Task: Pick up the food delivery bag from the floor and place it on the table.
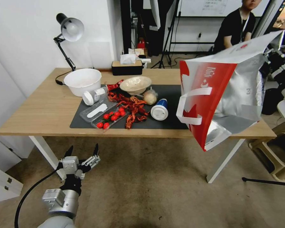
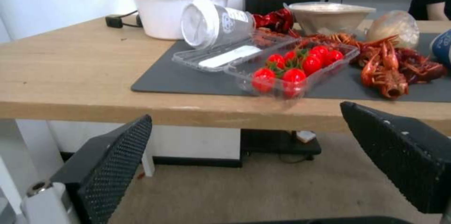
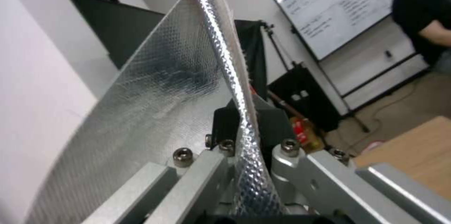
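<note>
Food delivery bag [image 1: 224, 91] airborne, tilted, over table's [image 1: 47, 107] right end. Right gripper [image 3: 244, 136] pinching its foil rim. Left gripper [image 1: 82, 152] spread, low before table.

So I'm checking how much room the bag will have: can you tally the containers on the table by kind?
Bowls: 2, white bowl and beige bowl
Lidded cups: 2, clear cup on its side and blue cup
Clear plastic trays: 1, tomato tray with its lid open
Tissue box: 1
Total: 6
</note>
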Robot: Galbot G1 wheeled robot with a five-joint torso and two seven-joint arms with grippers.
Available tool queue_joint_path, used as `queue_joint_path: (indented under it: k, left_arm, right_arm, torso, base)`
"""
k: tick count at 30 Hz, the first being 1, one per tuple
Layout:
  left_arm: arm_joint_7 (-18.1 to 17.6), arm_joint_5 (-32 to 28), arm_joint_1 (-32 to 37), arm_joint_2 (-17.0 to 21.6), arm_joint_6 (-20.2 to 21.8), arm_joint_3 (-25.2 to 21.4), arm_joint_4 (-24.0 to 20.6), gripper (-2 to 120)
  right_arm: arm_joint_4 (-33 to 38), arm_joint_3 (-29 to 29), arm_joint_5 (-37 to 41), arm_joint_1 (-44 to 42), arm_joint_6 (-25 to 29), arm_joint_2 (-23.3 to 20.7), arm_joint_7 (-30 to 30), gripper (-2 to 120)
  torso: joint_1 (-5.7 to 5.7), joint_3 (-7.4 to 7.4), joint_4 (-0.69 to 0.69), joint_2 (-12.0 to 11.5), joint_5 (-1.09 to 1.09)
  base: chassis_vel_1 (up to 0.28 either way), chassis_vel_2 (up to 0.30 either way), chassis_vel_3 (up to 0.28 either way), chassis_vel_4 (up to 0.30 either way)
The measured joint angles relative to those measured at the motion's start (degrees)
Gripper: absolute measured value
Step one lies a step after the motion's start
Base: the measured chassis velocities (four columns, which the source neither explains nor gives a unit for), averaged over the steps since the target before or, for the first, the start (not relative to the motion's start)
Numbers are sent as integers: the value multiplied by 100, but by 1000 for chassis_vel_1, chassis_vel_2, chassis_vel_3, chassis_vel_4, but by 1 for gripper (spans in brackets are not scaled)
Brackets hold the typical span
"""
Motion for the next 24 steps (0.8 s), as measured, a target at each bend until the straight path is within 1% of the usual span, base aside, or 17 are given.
queue_joint_path:
  k: [8, 17, 20, 24]
  left_arm:
    - [5, 109, 78, -70, -49, 62, -16, 100]
    - [6, 114, 130, -92, -127, 38, -52, 100]
    - [16, 123, 153, -112, -141, 51, -60, 100]
    - [25, 133, 147, -114, -142, 62, -63, 100]
  right_arm:
    - [-85, -2, -93, -27, -181, 11, 308, 0]
    - [-166, -50, -99, 7, -286, 47, 508, 0]
    - [-152, -65, -118, 64, -317, 48, 764, 0]
    - [-150, -67, -172, 68, -350, 46, 806, 0]
  torso:
    - [-1, -1, 0, -1, -2]
    - [-1, -1, 0, -2, -1]
    - [-1, -1, 0, -2, -2]
    - [-1, -1, 0, -2, -1]
  base:
    - [0, 0, 0, 0]
    - [0, 0, 0, 0]
    - [0, 0, 0, 0]
    - [0, 0, 0, 0]
